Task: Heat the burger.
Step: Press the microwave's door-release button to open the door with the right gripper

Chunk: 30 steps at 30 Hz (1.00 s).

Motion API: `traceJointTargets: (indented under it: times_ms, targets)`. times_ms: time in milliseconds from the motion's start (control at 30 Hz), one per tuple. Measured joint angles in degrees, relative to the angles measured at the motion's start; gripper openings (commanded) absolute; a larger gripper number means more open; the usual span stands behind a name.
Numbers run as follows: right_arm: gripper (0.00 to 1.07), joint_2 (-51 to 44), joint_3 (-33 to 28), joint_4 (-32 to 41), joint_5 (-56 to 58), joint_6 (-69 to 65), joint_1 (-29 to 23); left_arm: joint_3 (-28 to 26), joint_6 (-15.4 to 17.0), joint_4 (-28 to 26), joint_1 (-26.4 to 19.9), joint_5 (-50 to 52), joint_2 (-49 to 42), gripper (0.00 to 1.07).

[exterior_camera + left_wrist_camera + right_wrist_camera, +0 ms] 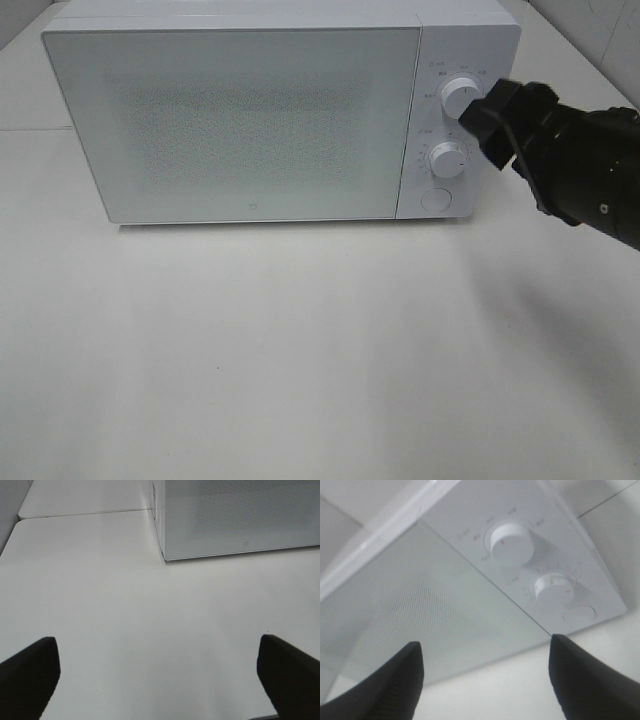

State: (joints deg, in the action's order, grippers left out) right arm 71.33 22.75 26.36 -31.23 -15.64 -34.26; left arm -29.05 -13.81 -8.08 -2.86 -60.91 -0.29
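Note:
The burger is out of view. A white microwave point(240, 120) stands at the back of the table with its door shut; nothing shows through the door. My right gripper point(478, 120) is open and hovers just in front of the control panel, between the upper knob point(458, 95) and the lower knob point(447, 157). The right wrist view shows its gripper point(485, 675) with the fingers wide apart, and beyond it the upper knob point(511, 539) and lower knob point(553, 588). My left gripper point(160, 675) is open and empty over the bare table, away from the microwave's corner point(235, 515).
A round button point(436, 198) sits below the knobs on the panel. The white table point(300, 350) stretches in front of the microwave. A seam between table sections point(85, 514) runs to the left of the microwave.

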Motion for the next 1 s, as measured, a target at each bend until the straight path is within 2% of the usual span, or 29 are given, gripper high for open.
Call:
traceJointTargets:
  times_ms: [33, 67, 133, 167, 267, 300, 367, 433, 567, 700, 733, 767, 800, 833, 867, 933, 1000]
  targets:
    - [0.67, -0.9, 0.3, 0.1, 2.9, 2.9, 0.0, 0.0, 0.0, 0.0, 0.0, 0.0, 0.0, 1.03]
    - [0.67, -2.8, 1.8, 0.1, 10.4, 10.7, 0.0, 0.0, 0.0, 0.0, 0.0, 0.0, 0.0, 1.03]
    - [0.67, -3.6, 2.6, 0.1, 14.2, 13.9, 0.0, 0.0, 0.0, 0.0, 0.0, 0.0, 0.0, 1.03]
    - [0.67, -4.7, 5.0, 0.0, 21.1, 21.1, 0.0, 0.0, 0.0, 0.0, 0.0, 0.0, 0.0, 1.03]
    - [0.67, -5.1, 6.5, -0.3, 25.0, 24.2, 0.0, 0.0, 0.0, 0.0, 0.0, 0.0, 0.0, 1.03]
    - [0.67, -5.6, 9.6, -1.9, 31.2, 28.8, 0.0, 0.0, 0.0, 0.0, 0.0, 0.0, 0.0, 1.03]
    - [0.67, -5.7, 11.0, -3.0, 33.9, 30.3, 0.0, 0.0, 0.0, 0.0, 0.0, 0.0, 0.0, 1.03]
    - [0.67, -5.7, 14.2, -7.3, 40.2, 31.4, 0.0, 0.0, 0.0, 0.0, 0.0, 0.0, 0.0, 1.03]
    - [0.67, -5.7, 14.7, -10.1, 42.3, 30.2, 0.6, 0.0, 0.0, 0.0, 0.0, 0.0, 0.0, 1.03]
    - [0.69, -5.7, 14.7, -13.6, 46.0, 25.0, 4.9, 0.0, 0.0, 0.0, 0.0, 0.0, 0.0, 1.03]
    - [0.72, -5.7, 14.7, -15.9, 48.4, 22.6, 8.1, 0.0, 0.0, 0.0, 0.0, 0.0, 0.0, 1.03]
    - [0.72, -5.7, 14.7, -15.9, 48.4, 22.6, 8.1, 0.0, 0.0, 0.0, 0.0, 0.0, 0.0, 1.03]
    - [0.75, -5.7, 14.8, -18.0, 51.1, 21.1, 11.2, 0.0, 0.0, 0.0, 0.0, 0.0, 0.0, 1.03]
    - [0.81, -5.7, 15.0, -18.9, 52.3, 20.6, 13.1, 0.0, 0.0, 0.0, 0.0, 0.0, 0.0, 1.03]
    - [0.81, -5.7, 15.0, -18.9, 52.3, 20.6, 13.1, 0.0, 0.0, 0.0, 0.0, 0.0, 0.0, 1.03]
    - [0.86, -5.7, 15.3, -21.3, 56.9, 18.4, 18.3, 0.0, 0.0, 0.0, 0.0, 0.0, 0.0, 1.03]
    - [0.86, -5.7, 15.3, -22.2, 58.3, 17.5, 20.3, 0.0, 0.0, 0.0, 0.0, 0.0, 0.0, 1.03]
